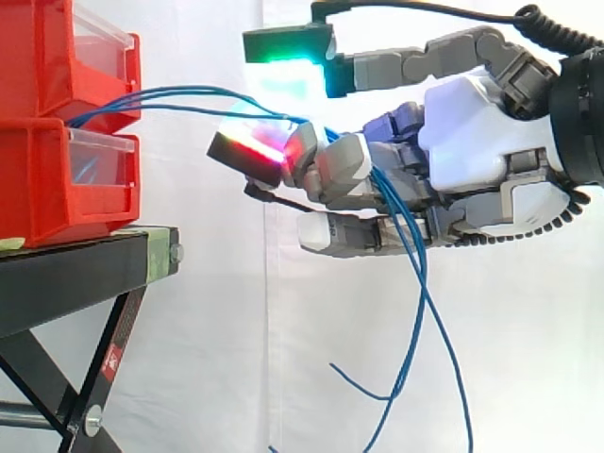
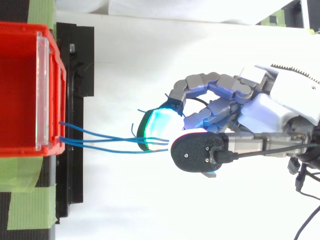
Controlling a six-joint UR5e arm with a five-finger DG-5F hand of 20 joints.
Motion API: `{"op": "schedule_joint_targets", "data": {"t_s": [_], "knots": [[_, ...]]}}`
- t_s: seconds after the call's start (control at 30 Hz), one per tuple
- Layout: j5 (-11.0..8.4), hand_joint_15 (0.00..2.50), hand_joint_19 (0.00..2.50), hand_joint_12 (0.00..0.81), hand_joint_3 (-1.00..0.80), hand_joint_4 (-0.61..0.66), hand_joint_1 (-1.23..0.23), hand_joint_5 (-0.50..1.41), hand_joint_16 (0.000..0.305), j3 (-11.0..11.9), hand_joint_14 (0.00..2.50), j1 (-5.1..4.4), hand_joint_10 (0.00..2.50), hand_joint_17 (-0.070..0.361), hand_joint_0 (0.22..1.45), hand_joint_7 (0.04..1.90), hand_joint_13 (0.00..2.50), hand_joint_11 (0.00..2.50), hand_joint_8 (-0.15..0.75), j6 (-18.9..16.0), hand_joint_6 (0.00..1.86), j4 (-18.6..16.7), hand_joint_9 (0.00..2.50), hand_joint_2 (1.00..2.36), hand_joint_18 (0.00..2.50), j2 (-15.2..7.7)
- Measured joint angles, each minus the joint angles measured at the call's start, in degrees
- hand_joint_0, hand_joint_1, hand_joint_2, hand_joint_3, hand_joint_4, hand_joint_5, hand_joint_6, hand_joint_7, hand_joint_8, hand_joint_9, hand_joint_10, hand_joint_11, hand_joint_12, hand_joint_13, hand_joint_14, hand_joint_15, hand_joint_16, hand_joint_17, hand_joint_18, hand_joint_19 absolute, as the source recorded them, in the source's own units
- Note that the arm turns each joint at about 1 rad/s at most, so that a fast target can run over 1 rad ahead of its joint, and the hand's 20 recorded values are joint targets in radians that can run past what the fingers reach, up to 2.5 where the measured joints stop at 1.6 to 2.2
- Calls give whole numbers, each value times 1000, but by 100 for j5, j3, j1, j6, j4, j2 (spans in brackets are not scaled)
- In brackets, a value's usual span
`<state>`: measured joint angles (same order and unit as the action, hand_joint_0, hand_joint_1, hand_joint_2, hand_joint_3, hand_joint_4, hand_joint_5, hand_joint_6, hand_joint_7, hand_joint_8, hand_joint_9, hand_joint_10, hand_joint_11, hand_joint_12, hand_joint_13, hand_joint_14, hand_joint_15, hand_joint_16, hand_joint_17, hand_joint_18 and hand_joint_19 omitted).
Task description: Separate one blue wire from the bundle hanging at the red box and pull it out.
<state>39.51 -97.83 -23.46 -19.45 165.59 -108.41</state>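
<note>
- The blue wires (image 1: 179,92) come out between the two stacked red bins (image 1: 38,170), which sit on a black stand (image 1: 66,269). They arch through open air to the robot hand (image 1: 472,123).
- The robot hand is closed on the blue wires. Its lower fingers, one with a red-glowing pad (image 1: 255,151), curl round them. A finger with a green pad (image 1: 288,47) reaches out straight above, clear of them.
- Past the curled fingers, the wires hang loose below the palm.
- From above, three strands (image 2: 100,141) run from the bin's front to the fingers.
</note>
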Motion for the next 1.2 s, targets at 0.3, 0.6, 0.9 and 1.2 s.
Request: {"op": "schedule_joint_targets", "data": {"t_s": [0.3, 0.6, 0.9, 1.2], "knots": [[-44, 1501, 663, 316, -23, 224, -609, -232, 48, 0, 11, 5, 3, 108, 641, 928, 1329, 1628, 321, 273, 877, -19, 979, 1020, 771, 93], [-599, 1513, 679, 318, -71, 237, -692, -232, 48, 0, 12, 0, 1, 107, 596, 997, 1317, 1644, 321, 242, 876, -24, 974, 1022, 759, 291], [-705, 1486, 653, 350, -58, 245, -665, -211, 53, 0, 9, 0, 21, 119, 585, 995, 1357, 1600, 347, -145, 874, -139, 1017, 1017, 804, 308], [-699, 1492, 648, 348, -94, 248, -675, -209, 52, 0, 9, 0, 0, 118, 595, 1010, 1349, 1618, 345, -308, 869, -113, 1018, 1014, 800, 305]]}}
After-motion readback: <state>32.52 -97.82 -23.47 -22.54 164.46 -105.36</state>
